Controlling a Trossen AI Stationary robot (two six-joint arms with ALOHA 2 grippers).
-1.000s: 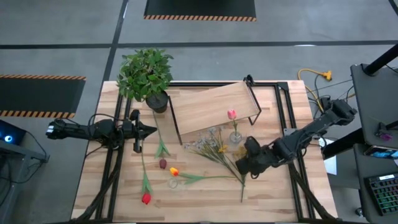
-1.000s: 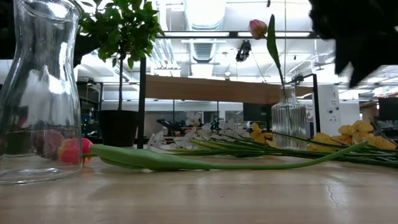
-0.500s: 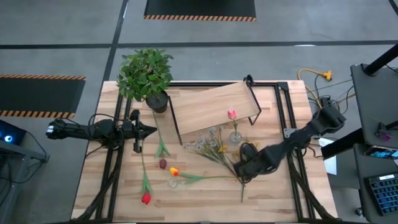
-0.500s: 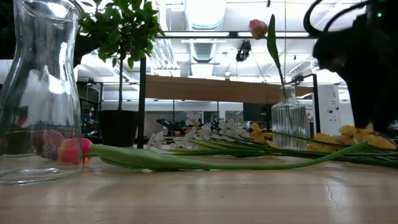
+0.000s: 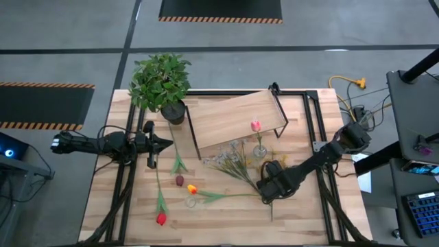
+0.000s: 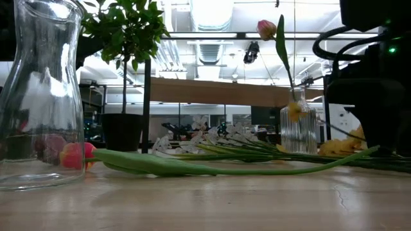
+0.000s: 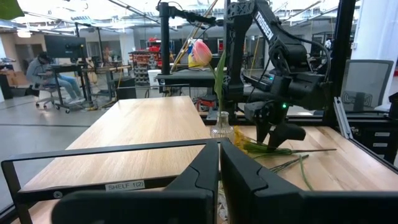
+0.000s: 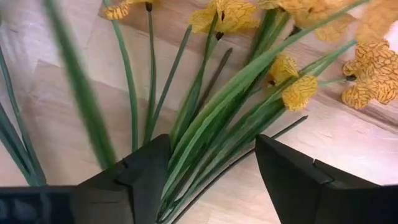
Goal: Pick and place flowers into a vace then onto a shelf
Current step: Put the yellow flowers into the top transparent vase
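Loose flowers lie on the tabletop: a red tulip (image 5: pixel 161 219), an orange tulip (image 5: pixel 192 189), pale sprays (image 5: pixel 230 154) and yellow blooms (image 8: pixel 230 15) on green stalks. A pink bud (image 5: pixel 255 126) stands in a small ribbed glass vase (image 5: pixel 259 151) in front of the wooden shelf (image 5: pixel 233 116). My right gripper (image 5: pixel 269 186) points down, open, with a finger on either side of the yellow flowers' stalks. My left gripper (image 5: pixel 154 144) waits shut at the table's left, pointing level. My right gripper comes from above with open fingers set across the bundle of green stalks (image 8: pixel 205 149) of the yellow flowers, below the blooms. Some stalks lie against the inner side of one finger (image 8: pixel 152 177). The stalks rest on the table; one bloom (image 6: pixel 294 111) stands raised.
A tall clear glass carafe (image 6: pixel 38 96) stands near the front edge beside the orange tulip. A bushy plant in a dark pot (image 5: pixel 163 86) stands at the far left. Black frame rails (image 5: pixel 322 137) run along the table's sides.
My right gripper has come down onto the yellow flowers' stalks, tipping steeper until it points almost straight down. The stalks under it have shifted a little, and one yellow bloom has risen in front of the ribbed vase.
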